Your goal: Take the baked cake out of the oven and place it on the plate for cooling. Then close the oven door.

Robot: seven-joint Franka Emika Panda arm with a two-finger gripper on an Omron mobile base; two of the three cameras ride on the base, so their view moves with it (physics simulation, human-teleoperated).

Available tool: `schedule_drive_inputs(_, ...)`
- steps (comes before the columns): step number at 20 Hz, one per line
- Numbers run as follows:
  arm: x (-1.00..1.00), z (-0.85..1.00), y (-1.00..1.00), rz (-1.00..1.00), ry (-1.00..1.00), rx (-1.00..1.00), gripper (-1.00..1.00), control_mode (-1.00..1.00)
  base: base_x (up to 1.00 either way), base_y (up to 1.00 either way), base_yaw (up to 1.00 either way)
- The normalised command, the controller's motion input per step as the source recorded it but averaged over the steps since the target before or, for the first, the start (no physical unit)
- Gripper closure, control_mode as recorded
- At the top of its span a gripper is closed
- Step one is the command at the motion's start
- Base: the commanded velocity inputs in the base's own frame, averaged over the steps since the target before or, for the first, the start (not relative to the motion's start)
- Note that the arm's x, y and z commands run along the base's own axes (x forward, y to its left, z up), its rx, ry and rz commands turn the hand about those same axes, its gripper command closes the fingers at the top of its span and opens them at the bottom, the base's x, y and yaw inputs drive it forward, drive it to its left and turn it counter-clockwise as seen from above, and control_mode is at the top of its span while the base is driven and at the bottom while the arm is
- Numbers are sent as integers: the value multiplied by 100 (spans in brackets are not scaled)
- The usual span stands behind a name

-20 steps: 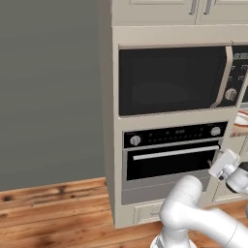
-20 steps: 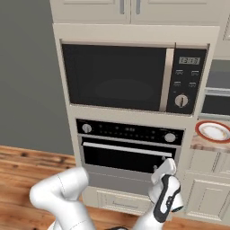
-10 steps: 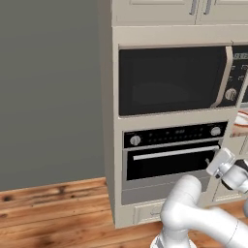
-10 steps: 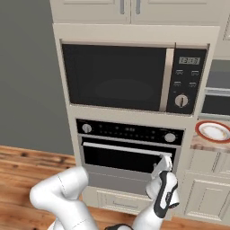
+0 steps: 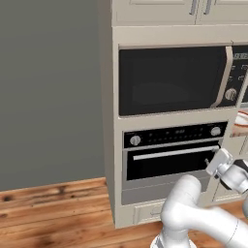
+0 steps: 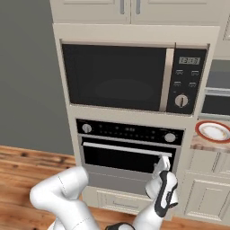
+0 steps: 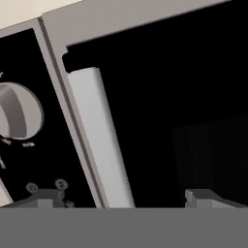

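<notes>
The oven (image 5: 169, 162) (image 6: 128, 155) sits under the microwave with its oven door (image 6: 121, 158) shut; the dark glass hides the baked cake. My gripper (image 6: 162, 161) (image 5: 209, 162) is open right in front of the right end of the door's silver bar handle (image 5: 174, 151) (image 6: 123, 148). In the hand view the handle (image 7: 99, 140) runs between the two fingertips (image 7: 48, 196), about midway, and nothing is gripped. The red-rimmed plate (image 6: 213, 132) lies on the counter to the right of the oven, its edge showing as plate (image 5: 240, 118).
A large black microwave (image 5: 172, 80) (image 6: 117, 76) is built in above the oven. The oven's right silver knob (image 7: 17, 111) (image 6: 170, 137) is just above the gripper. Cream cabinets (image 6: 206, 179) stand to the right, and a wooden floor (image 5: 53, 208) lies below.
The gripper has risen and moved in toward the right end of the oven handle. Its jaws have stayed open and the door has stayed shut.
</notes>
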Motion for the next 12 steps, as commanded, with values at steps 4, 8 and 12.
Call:
schedule_drive_inputs(4,8,13,0,-9,0,0,-100,-100,0,0,0)
schedule_drive_inputs(8,2,29,0,-7,6,0,-100,-100,0,0,0)
schedule_drive_inputs(12,6,18,0,-6,8,-3,-100,-100,0,0,0)
